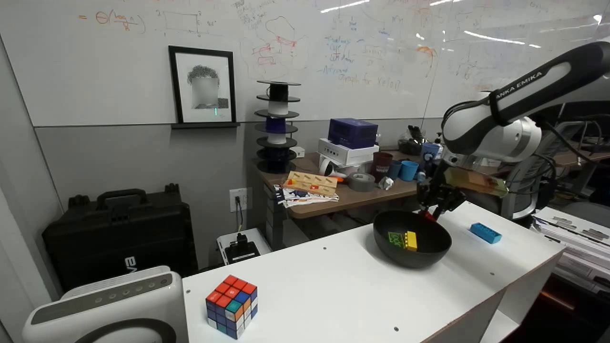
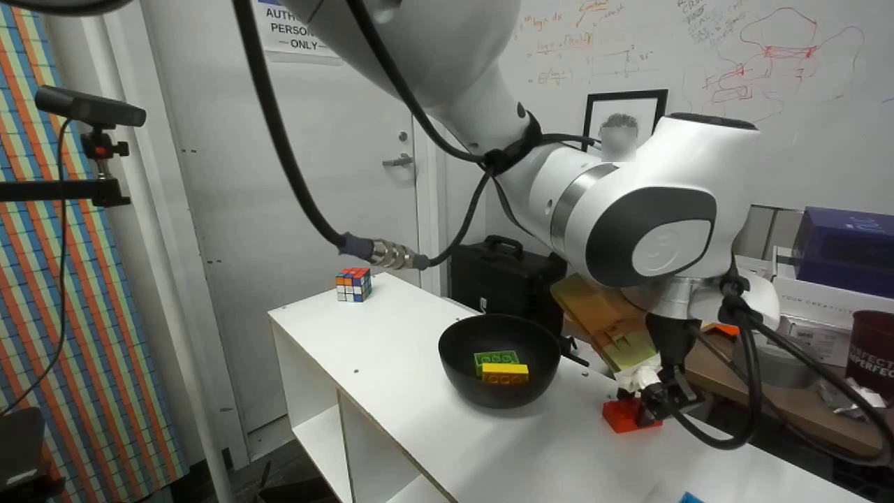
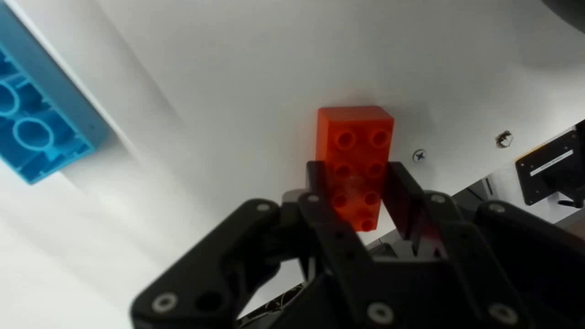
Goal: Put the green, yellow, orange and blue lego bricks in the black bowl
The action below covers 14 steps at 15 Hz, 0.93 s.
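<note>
The orange-red brick is between my gripper's two fingers, which touch both its long sides. In an exterior view the brick is at or just above the white table; I cannot tell which. In an exterior view it is partly hidden behind the bowl rim. The black bowl stands upright beside my gripper and holds the green brick and the yellow brick. The light blue brick lies on the table; its hollow side faces the wrist view.
A multicoloured puzzle cube sits at the table's far end, near a white appliance. A brown desk with boxes and cups stands along the table's long edge. A black hard case is on the floor side.
</note>
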Available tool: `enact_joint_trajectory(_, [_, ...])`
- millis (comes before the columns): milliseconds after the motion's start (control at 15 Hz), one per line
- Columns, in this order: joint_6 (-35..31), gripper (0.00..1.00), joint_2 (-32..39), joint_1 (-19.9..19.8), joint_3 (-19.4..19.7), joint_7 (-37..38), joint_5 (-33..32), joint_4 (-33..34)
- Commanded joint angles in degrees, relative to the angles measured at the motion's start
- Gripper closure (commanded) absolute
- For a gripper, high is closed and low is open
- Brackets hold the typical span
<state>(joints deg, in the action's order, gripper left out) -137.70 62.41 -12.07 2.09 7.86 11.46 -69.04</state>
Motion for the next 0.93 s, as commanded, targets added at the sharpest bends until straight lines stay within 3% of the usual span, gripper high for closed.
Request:
enact_joint_trajectory(0, [2.6, 0.87, -2.9, -0.1, -0.3, 0.1, 0.4, -3.3])
enact_joint_trajectory(267, [2.2, 0.88, -6.1, 1.0, 0.1, 0.6, 0.1, -6.2])
enact_joint_trajectory(867, [2.6, 0.89, -23.1, 7.2, -0.5, -0.9, -2.7, -18.5])
